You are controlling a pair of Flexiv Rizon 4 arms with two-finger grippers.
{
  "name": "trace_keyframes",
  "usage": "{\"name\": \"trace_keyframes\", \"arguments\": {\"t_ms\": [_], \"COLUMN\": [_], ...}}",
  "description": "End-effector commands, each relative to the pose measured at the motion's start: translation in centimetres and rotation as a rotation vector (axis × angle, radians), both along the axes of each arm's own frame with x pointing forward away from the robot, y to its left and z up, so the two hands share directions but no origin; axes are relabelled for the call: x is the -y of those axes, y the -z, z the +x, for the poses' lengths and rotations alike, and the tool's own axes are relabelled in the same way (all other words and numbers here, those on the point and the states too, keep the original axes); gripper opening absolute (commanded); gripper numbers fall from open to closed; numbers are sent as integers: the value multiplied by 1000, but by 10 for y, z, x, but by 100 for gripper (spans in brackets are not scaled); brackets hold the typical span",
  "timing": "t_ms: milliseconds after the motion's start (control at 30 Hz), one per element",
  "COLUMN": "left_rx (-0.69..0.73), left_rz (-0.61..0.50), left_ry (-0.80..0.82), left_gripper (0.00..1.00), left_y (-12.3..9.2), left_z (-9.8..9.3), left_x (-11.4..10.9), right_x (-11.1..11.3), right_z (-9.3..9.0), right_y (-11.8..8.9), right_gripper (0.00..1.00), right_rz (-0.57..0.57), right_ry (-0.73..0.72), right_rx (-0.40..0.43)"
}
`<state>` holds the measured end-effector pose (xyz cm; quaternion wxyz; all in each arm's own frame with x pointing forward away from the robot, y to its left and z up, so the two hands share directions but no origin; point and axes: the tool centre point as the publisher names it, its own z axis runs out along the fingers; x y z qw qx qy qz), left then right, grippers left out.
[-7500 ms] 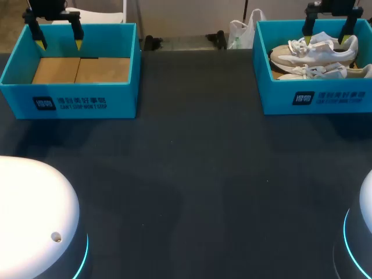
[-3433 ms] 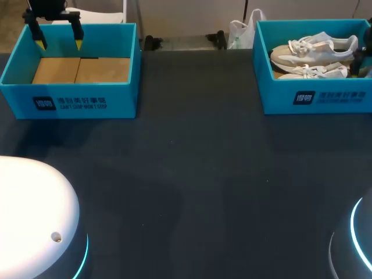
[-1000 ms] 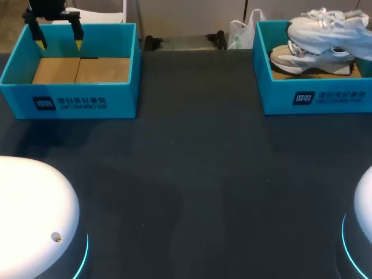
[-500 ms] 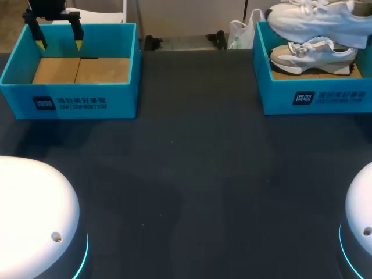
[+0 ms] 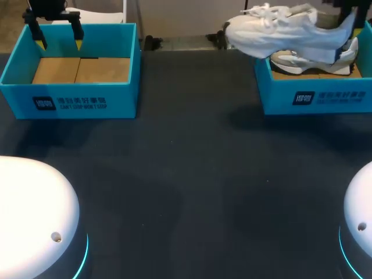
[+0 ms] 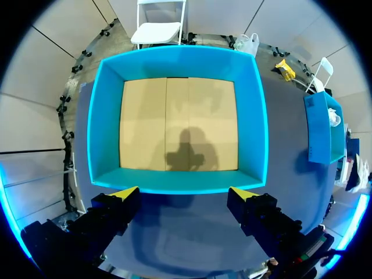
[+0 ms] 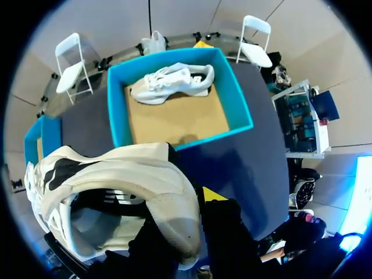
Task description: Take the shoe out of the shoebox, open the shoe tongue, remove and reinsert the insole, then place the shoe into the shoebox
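Outside two shoeboxes (image 5: pixel 70 102) (image 5: pixel 325 99) hangs one shoe (image 5: pixel 279 32); inside, another.

Black left tool (image 6: pixel 183 193) with 2 yellow tips (image 6: pixel 125 192); white, cyan-ringed bases (image 5: pixel 29 212).

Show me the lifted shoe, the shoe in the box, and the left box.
lifted shoe (image 5: pixel 282 32): head view, white side panel.
shoe in the box (image 7: pixel 171 83): right wrist view, laced midfoot.
left box (image 5: pixel 70 102): head view, front wall.

right gripper (image 7: pixel 187 203): one finger hidden behind lifted shoe (image 5: pixel 279 32) heel (single yellow tip shows)
second shoe (image 5: pixel 314 63): partly covered by lifted shoe
shoebox (image 5: pixel 325 96): right end cut off
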<state>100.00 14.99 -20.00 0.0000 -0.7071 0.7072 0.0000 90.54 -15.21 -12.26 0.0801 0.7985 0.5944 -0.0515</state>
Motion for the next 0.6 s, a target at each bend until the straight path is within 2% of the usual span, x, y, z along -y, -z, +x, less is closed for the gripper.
{"name": "trace_keyframes", "arguments": {"t_ms": [33,167,600], "left_rx": [0,0,0], "left_rz": [0,0,0], "left_ry": [0,0,0], "left_gripper": [100,100,100], "left_y": [0,0,0], "left_z": [0,0,0], "left_x": [0,0,0], "right_x": [-29,-48,-48], "right_z": [-38,-49,-49], "right_y": [-1,4,4], "right_gripper": [0,0,0], "right_rz": [-44,-4,-4], "right_ry": [-27,-11,-11], "right_rx": [115,102,102]}}
